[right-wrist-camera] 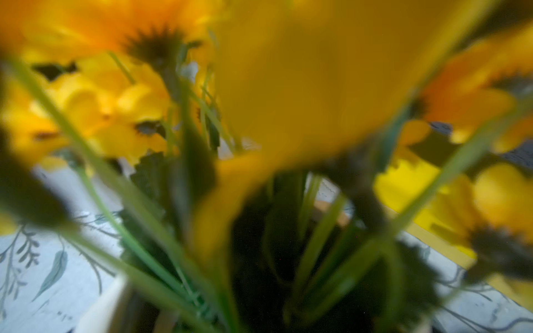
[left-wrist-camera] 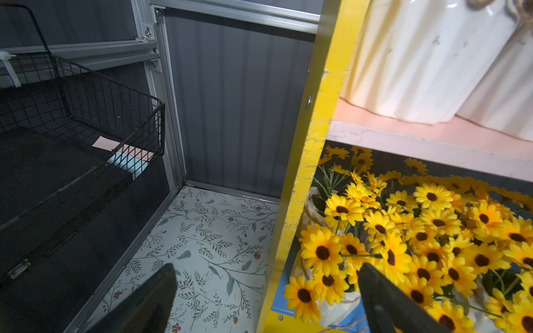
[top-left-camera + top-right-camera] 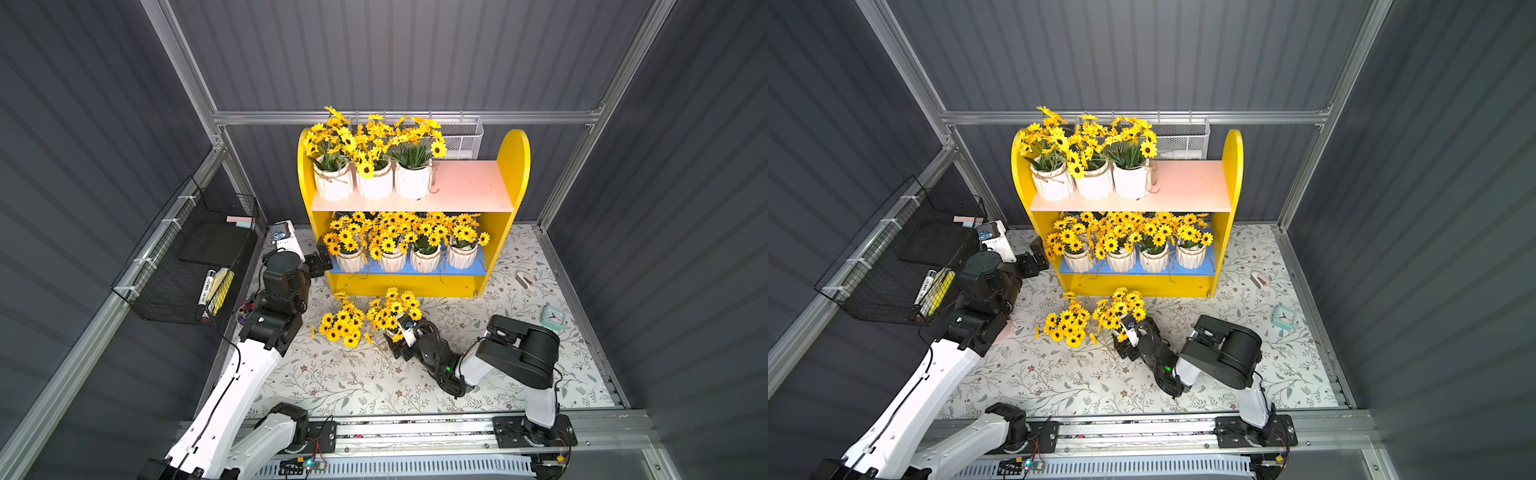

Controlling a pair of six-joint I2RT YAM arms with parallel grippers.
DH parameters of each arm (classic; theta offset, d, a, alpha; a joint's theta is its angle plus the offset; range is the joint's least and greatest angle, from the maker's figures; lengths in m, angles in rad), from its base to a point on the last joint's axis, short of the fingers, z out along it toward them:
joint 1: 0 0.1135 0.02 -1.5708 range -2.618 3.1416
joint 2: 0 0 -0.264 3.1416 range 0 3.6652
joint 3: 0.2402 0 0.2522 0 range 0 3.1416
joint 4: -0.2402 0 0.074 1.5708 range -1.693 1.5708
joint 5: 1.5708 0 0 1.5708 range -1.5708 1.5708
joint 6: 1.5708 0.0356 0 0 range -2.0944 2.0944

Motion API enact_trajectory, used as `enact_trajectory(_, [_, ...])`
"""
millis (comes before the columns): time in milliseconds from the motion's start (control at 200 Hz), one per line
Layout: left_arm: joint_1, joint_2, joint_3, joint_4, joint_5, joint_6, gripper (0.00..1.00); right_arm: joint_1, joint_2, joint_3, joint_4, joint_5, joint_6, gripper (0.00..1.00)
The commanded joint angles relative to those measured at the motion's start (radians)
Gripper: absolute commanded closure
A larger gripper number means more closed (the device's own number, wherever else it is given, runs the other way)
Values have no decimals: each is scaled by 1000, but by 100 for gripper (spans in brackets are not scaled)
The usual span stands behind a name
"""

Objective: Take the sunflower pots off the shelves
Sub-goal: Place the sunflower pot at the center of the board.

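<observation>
Seven sunflower pots (image 3: 375, 183) stand on the shelves (image 3: 513, 166) at the worktop's (image 3: 353, 386) back edge, three on the pink upper board and four on the blue lower one. The left gripper (image 2: 266, 268), jaws spread, hovers before the shelves' left side panel, probably for the end pot. The right gripper (image 3: 395, 340) is buried in the flowers of a pot (image 3: 392, 309) on the floral-patterned worktop before the shelves, and whether it clasps that pot cannot be told; grey ribbed walls enclose everything.

Stereo pair above shelves (image 3: 469, 183) — wrist close-ups
</observation>
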Motion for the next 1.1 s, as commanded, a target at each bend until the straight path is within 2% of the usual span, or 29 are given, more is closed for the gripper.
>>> enact_trajectory(0, [3,-5,-18,34,18,7,1,-2,39,44,147,38,1,100])
enact_trajectory(355, [3,-5,-23,42,28,7,1,12,200,103,148,19,15,100])
enact_trajectory(435, [3,-10,-26,46,31,7,1,35,233,126,147,47,17,100])
enact_trajectory(910, [3,-18,-39,60,30,8,1,97,330,177,147,27,46,100])
enact_trajectory(945, [3,-19,-41,61,30,7,1,97,333,178,147,26,51,95])
enact_trajectory(986, [3,-19,-43,65,32,7,1,97,338,182,147,21,55,84])
enact_trajectory(1016, [3,-17,-46,67,32,7,1,98,336,181,146,12,56,71])
enact_trajectory(1061, [3,-12,-47,70,35,6,1,103,334,180,140,14,67,44])
enact_trajectory(1096, [3,-7,-45,68,38,7,1,110,327,182,122,35,73,33])
